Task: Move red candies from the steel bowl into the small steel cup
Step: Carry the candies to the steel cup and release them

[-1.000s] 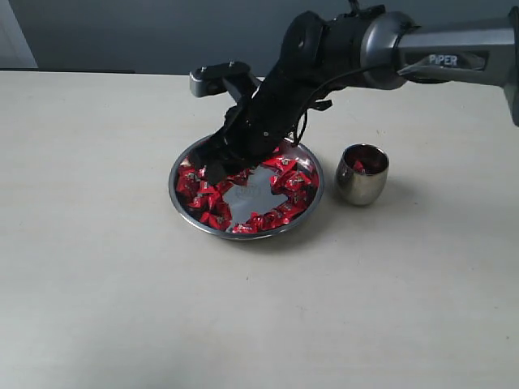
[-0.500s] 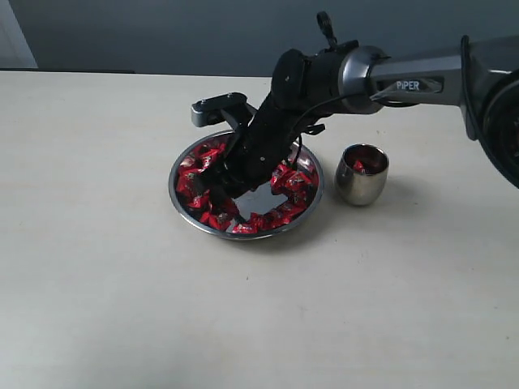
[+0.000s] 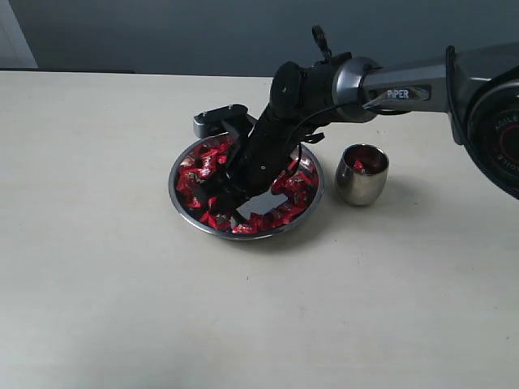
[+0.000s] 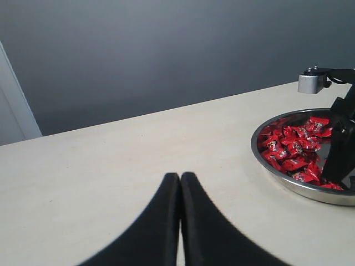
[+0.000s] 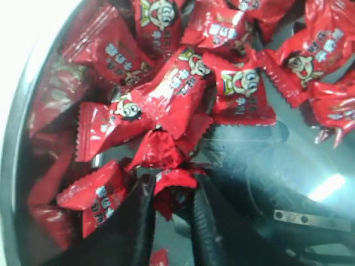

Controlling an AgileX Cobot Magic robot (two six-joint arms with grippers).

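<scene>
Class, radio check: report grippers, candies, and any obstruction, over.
Left gripper shut, empty. Right gripper down in steel bowl, red candy between its jaws, grip unconfirmed. Nothing blocking small steel cup.

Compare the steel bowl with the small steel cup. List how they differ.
The steel bowl is wide and shallow; the small steel cup is narrow with rounded sides. The bowl holds many red candies; the cup shows only a few. The right pincer reaches into the bowl; the cup stands free. Both are shiny steel.

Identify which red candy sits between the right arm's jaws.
The crumpled red candy pinched between the jaws' tips, beside the flat face-printed candy; all others lie outside them.
</scene>
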